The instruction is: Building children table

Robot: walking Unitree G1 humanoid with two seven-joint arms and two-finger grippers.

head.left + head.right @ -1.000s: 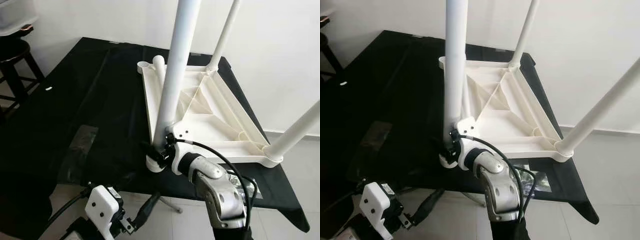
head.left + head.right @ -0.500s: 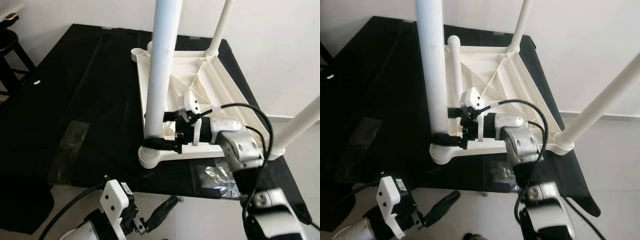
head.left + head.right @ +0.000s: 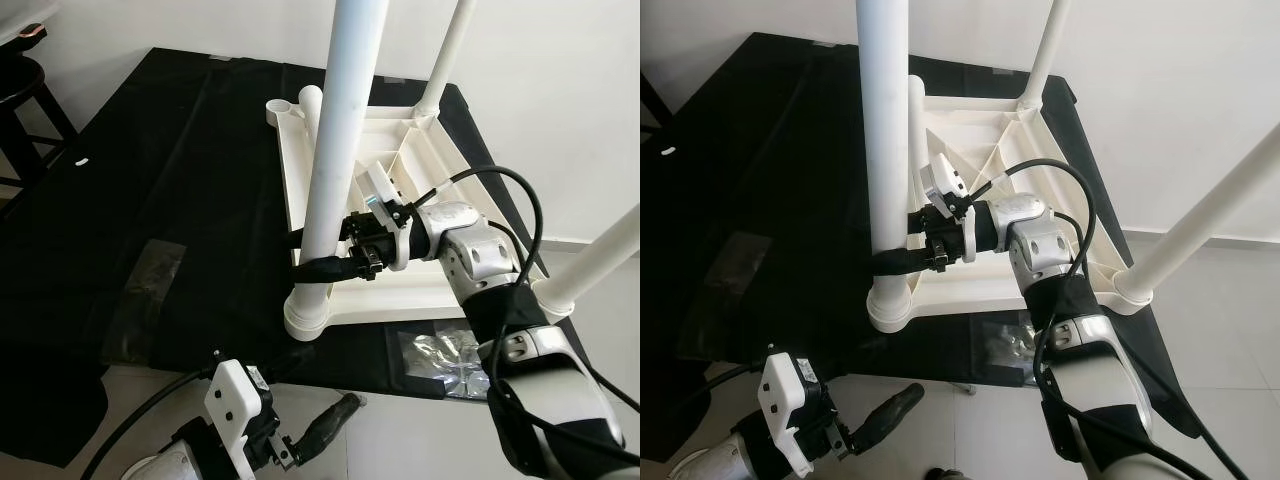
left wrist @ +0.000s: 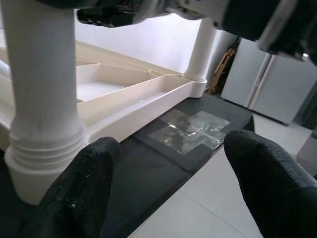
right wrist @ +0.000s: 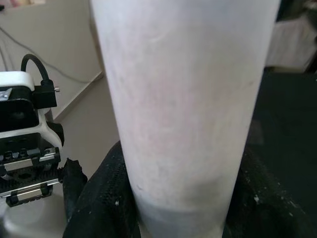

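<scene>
Tabletop (image 3: 420,250), white plastic, lies upside down on the black cloth (image 3: 190,210) with legs up | my right hand (image 3: 325,268) is clamped around the near-corner leg (image 3: 335,150) just above its socket | my left hand (image 3: 320,437) hangs low, fingers (image 4: 79,193) spread, holding nothing

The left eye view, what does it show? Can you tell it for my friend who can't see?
The robot's right gripper is clamped around a white table leg that stands in a corner of an upside-down white table top on a black cloth. The left gripper hangs low over the floor.
</scene>
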